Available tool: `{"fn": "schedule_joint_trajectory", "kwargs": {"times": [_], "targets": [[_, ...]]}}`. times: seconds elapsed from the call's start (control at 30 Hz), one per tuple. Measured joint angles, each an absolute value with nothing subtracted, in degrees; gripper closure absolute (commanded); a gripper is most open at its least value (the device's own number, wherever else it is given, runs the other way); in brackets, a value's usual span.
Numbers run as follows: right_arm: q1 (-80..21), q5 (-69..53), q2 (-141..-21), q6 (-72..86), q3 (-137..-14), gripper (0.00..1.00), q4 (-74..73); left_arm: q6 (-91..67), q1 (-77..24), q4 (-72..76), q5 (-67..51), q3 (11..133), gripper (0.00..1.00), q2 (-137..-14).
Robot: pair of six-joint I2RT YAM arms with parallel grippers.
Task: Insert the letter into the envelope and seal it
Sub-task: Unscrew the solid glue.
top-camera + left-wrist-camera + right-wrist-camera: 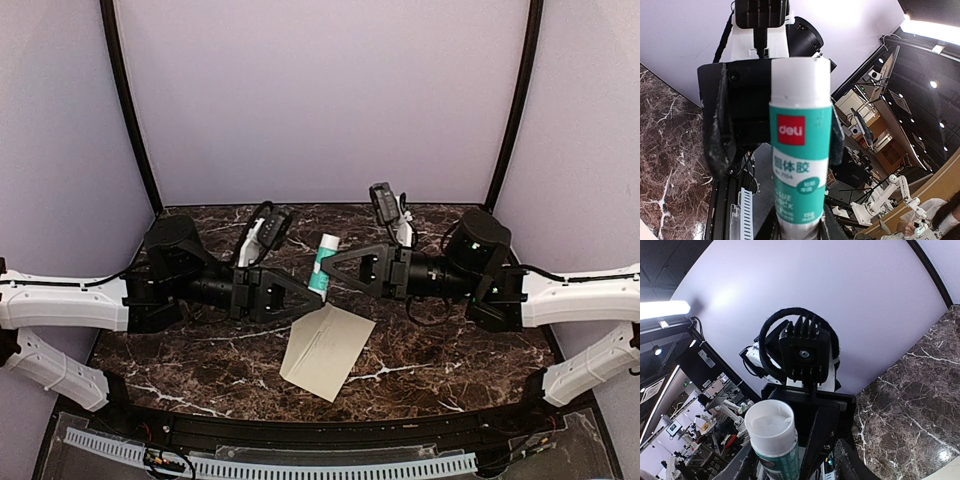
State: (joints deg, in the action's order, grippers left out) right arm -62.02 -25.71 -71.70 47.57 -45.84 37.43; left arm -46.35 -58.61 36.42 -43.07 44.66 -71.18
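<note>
Left gripper [305,295] comes in level from the left of the frame and is clamped on the lower end of a glue stick [322,262]. In the left wrist view the stick rises from between its fingers at bottom centre. The stick stands near upright at frame centre above the marble table [450,350], white end up and teal label below.

The envelope [325,350] is just below centre, flat on the table and rotated. Its top corner is under the left gripper tip and nothing is gripping it. Can't tell the flap state from here. Can't make out the letter as a separate sheet, so can't tell where it is.

Right gripper [338,262] comes in level from the right, with its tip at the stick's mid-body. Its jaws are apart and straddle the stick. In the left wrist view one finger [715,135] stands clear of the tube and the other looks close against it. Contact is unconfirmed.
</note>
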Motion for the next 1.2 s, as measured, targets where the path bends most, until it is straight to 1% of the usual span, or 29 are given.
{"fn": "schedule_joint_trajectory", "kwargs": {"times": [0.07,0.1,0.27,0.33,0.57,0.9,1.03,1.2], "targets": [[-62.08,-25.93,-71.72,47.70,-45.84,0.59,37.93,-46.54,-58.61,36.62,-43.09,44.66,1.00,-71.31],[-62.13,-25.98,-71.72,47.83,-45.84,0.63,38.20,-46.61,-58.61,36.67,-43.11,44.66,1.00,-71.35],[-62.19,-26.15,-71.72,47.97,-45.84,0.84,39.35,-46.76,-58.61,36.77,-43.48,44.66,1.00,-72.12],[-62.19,-26.13,-71.75,47.94,-45.84,0.88,39.20,-46.76,-58.61,36.82,-43.46,44.66,1.00,-72.34],[-62.19,-24.14,-71.66,46.65,-45.84,0.91,37.21,-44.49,-58.65,33.52,-38.83,44.69,1.00,-71.83],[-62.72,-14.92,-71.57,44.14,-46.63,0.93,27.77,-41.95,-58.65,24.82,-29.17,44.80,1.00,-71.53],[-64.01,-8.25,-72.69,43.35,-51.20,0.94,18.13,-40.82,-58.13,20.78,-25.85,45.69,1.00,-71.53],[-65.82,1.72,-77.06,43.11,-58.98,0.90,8.34,-39.13,-56.93,14.74,-21.26,47.81,1.00,-71.53]]}}
